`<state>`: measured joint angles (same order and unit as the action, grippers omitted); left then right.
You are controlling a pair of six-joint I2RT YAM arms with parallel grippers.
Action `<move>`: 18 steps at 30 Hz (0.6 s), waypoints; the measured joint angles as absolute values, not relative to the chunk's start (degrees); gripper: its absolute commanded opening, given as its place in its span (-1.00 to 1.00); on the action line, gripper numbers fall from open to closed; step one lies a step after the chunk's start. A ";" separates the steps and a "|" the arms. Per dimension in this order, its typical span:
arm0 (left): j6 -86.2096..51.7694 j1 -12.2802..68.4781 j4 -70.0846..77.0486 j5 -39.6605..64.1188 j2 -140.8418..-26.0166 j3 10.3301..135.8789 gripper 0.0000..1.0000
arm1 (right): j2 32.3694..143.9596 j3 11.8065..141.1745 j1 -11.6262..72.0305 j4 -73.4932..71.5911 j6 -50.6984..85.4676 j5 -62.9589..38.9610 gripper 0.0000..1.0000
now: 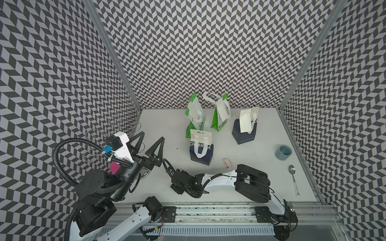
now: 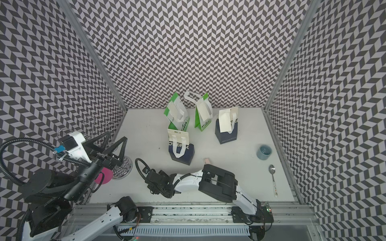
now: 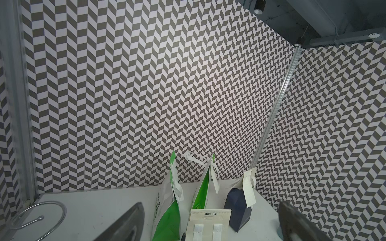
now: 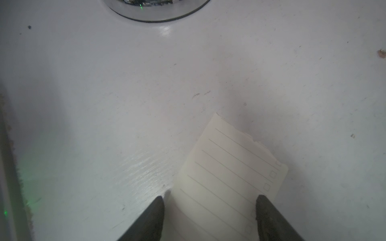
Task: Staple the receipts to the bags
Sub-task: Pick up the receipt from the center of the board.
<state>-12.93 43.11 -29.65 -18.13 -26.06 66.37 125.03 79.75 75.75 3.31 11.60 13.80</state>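
Two green-and-white bags (image 1: 195,119) (image 1: 219,119) and a navy bag (image 1: 244,133) stand at the back, each with a cream receipt (image 1: 246,121) hanging on its front. A navy "CHEERFUL" bag (image 1: 201,149) stands nearer. Another lined receipt (image 4: 229,167) lies flat on the table. My right gripper (image 4: 209,197) is low over it, jaws apart, one finger on each side of the slip. In both top views its fingers are hidden under the wrist (image 1: 186,183). My left gripper (image 1: 152,136) hangs open and empty, left of the bags.
A small pink stapler-like block (image 1: 227,163) lies right of the near bag. A grey-blue cup (image 1: 284,152) and a spoon (image 1: 293,179) sit by the right wall. A wire rack with a chrome base (image 4: 156,10) stands at the left, under my left arm.
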 measured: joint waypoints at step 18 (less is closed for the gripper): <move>-13.56 43.11 -29.65 -14.22 -26.13 66.08 1.00 | 109.43 57.80 75.59 -1.21 13.30 15.68 -0.49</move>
<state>-13.56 43.11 -29.65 -14.22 -26.13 66.08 109.43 57.80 75.59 -1.21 13.30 15.68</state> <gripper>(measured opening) 0.997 0.266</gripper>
